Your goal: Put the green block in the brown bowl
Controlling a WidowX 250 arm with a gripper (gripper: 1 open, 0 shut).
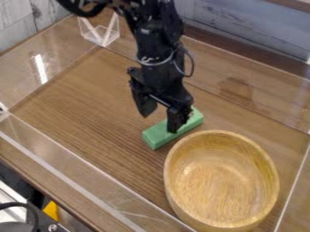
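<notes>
wooden table (pixel 85 118), green block (pixel 164 131), brown bowl (pixel 224 181)

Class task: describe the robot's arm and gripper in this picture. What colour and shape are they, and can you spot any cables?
The arm is black, built of blocky segments, with a thin black cable looping beside it. The gripper is also black, ending in two flat, straight jaws. No markings are legible.
</notes>
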